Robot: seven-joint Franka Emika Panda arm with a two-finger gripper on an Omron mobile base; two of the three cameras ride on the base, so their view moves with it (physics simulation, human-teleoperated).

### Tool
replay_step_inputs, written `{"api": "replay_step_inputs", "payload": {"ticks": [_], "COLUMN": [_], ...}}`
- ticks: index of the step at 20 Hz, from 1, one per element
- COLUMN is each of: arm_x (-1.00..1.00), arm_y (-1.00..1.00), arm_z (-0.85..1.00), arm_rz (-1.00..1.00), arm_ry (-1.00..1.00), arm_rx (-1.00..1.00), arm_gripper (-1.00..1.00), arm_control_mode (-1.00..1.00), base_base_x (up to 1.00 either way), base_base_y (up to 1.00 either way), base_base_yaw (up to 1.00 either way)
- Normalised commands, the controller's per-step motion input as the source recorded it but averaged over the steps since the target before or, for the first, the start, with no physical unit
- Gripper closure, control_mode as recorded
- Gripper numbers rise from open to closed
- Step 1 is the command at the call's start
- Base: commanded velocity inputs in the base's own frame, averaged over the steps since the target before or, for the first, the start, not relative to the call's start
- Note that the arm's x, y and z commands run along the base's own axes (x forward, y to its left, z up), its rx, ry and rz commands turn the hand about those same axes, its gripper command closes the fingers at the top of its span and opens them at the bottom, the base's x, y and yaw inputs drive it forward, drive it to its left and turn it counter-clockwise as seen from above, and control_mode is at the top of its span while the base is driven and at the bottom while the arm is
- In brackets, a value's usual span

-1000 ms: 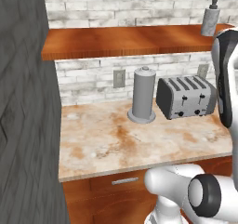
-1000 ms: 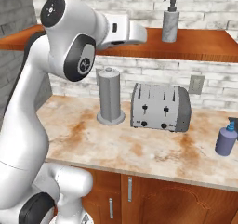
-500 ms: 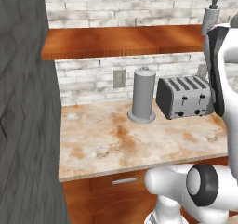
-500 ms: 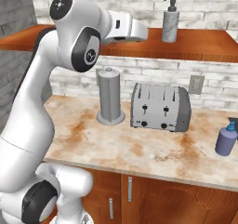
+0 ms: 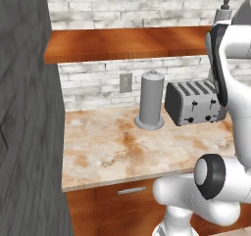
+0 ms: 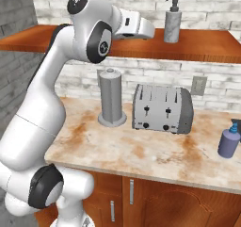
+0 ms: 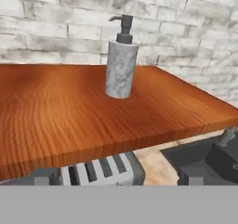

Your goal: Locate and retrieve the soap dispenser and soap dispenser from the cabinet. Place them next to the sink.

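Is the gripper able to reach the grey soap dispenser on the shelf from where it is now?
Probably yes. The grey soap dispenser stands upright and alone on the wooden shelf, straight ahead of the hand, with bare board between them.

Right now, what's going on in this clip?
The white arm is raised to the wooden shelf, with its gripper short of the speckled grey soap dispenser, which stands upright and untouched on the board. The hand view looks straight at that bottle. The blue-purple dispenser already stands on the counter, right of the toaster. Whether the gripper is open or shut cannot be told.
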Motion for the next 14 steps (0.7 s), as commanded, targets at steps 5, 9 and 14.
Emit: {"api": "replay_step_inputs", "payload": {"ticks": [5, 9, 14], "arm_x": [0.54, 0.53, 0.42], "arm_y": [-0.20, -0.17, -0.25], "arm_z": [0.03, 0.00, 0.00], "arm_rz": [0.04, 0.01, 0.00], "arm_ry": [0.02, -0.02, -0.01], "arm_rx": [0.05, 0.00, 0.00], "arm_gripper": [-1.00, -1.00, -1.00], "arm_control_mode": [-1.00, -1.00, -1.00], "base_base_x": [0.00, 0.00, 0.00], "base_base_y": [0.00, 0.00, 0.00], "base_base_yaw": [0.00, 0.00, 0.00]}}
